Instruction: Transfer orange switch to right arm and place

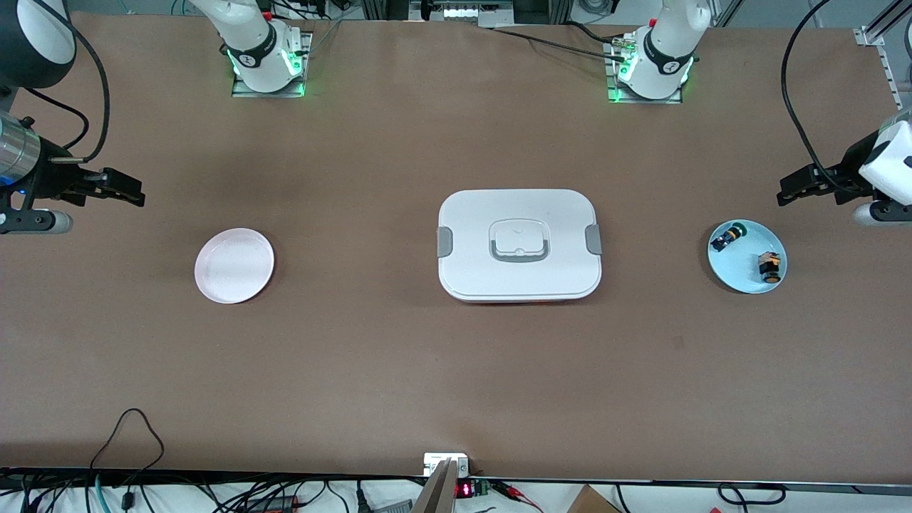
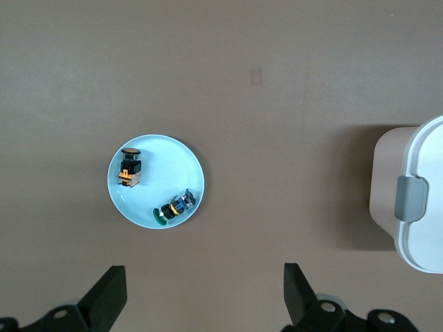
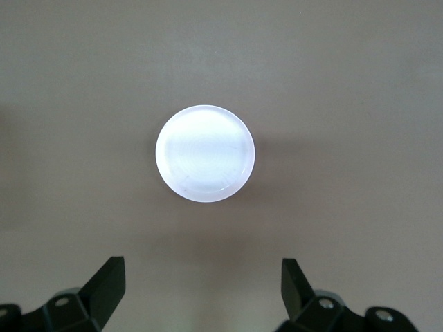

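Orange switch (image 1: 769,266) in blue plate (image 1: 727,274), near left gripper (image 1: 791,189), wide open, empty. Right gripper (image 1: 128,191) wide open, empty, well apart, waits.

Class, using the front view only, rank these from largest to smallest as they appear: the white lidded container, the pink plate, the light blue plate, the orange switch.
1. White rectangular lidded container
2. Round pink plate and round light blue plate: near alike, not ranked
3. Black blocky orange switch

Robotics lab. Two arm bases (image 1: 267,60) bolted to a brown-covered table (image 1: 427,370) with green status lights, loose cables (image 1: 128,427) along the edge nearest the front camera, aluminium framing (image 1: 876,35) at the left arm's end.
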`<state>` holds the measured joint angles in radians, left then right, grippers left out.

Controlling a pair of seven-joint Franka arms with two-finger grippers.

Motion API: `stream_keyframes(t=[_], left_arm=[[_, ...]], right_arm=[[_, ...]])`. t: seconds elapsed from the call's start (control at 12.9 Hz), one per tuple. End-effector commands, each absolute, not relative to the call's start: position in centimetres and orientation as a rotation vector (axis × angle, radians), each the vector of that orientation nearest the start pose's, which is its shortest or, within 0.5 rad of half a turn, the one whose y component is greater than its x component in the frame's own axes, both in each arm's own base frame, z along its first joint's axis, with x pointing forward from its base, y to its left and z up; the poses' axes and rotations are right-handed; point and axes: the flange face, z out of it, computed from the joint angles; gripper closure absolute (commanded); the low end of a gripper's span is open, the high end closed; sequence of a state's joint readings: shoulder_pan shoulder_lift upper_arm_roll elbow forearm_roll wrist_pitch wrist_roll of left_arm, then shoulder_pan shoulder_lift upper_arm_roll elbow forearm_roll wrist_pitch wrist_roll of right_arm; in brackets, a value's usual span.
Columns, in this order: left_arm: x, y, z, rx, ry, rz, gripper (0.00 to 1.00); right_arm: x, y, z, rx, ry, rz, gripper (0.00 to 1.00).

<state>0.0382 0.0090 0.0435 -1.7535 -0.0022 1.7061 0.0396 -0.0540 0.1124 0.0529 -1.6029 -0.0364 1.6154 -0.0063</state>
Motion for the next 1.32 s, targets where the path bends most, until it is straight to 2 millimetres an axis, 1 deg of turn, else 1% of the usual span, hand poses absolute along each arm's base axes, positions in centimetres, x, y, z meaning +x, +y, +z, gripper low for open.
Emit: stream_keyframes(t=[0.0, 0.39, 0.54, 0.62, 0.7, 0.78, 0.85, 1.01, 1.09, 1.16, 1.24], left_arm=[[56.6, 3.7, 54.8, -3.159, -0.067, 0.107, 0.00], [56.6, 3.8, 54.8, -3.159, -0.072, 0.108, 0.00], [56.7, 3.9, 54.1, -3.159, -0.065, 0.129, 0.00], [57.0, 4.3, 53.2, -3.155, -0.069, 0.153, 0.00], [57.3, 4.8, 52.1, -3.157, -0.024, 0.182, 0.00], [57.6, 5.5, 50.8, -3.160, 0.092, 0.212, 0.00], [58.1, 6.7, 49.2, -3.157, 0.238, 0.225, 0.00], [58.5, 8.3, 45.7, -3.140, 0.486, 0.238, 0.00], [58.6, 8.4, 43.6, -3.120, 0.608, 0.265, 0.00], [58.6, 9.0, 41.4, -3.084, 0.723, 0.302, 0.00], [58.5, 9.9, 39.7, -3.055, 0.830, 0.318, 0.00]], right_arm=[[58.1, -0.3, 55.5, -3.152, -0.024, 0.131, 0.00], [58.1, -0.3, 55.5, -3.152, -0.027, 0.128, 0.00], [58.2, -0.3, 55.6, -3.151, -0.027, 0.126, 0.00], [58.2, -0.3, 55.6, -3.151, -0.027, 0.123, 0.00], [58.2, -0.3, 55.6, -3.151, -0.027, 0.123, 0.00], [58.2, -0.3, 55.5, -3.151, -0.027, 0.126, 0.00], [58.2, -0.3, 55.5, -3.151, -0.027, 0.126, 0.00], [58.2, -0.3, 55.5, -3.151, -0.027, 0.126, 0.00], [58.2, -0.3, 55.5, -3.151, -0.027, 0.126, 0.00], [58.2, -0.3, 55.5, -3.151, -0.027, 0.126, 0.00], [58.2, -0.3, 55.5, -3.152, -0.027, 0.126, 0.00]])
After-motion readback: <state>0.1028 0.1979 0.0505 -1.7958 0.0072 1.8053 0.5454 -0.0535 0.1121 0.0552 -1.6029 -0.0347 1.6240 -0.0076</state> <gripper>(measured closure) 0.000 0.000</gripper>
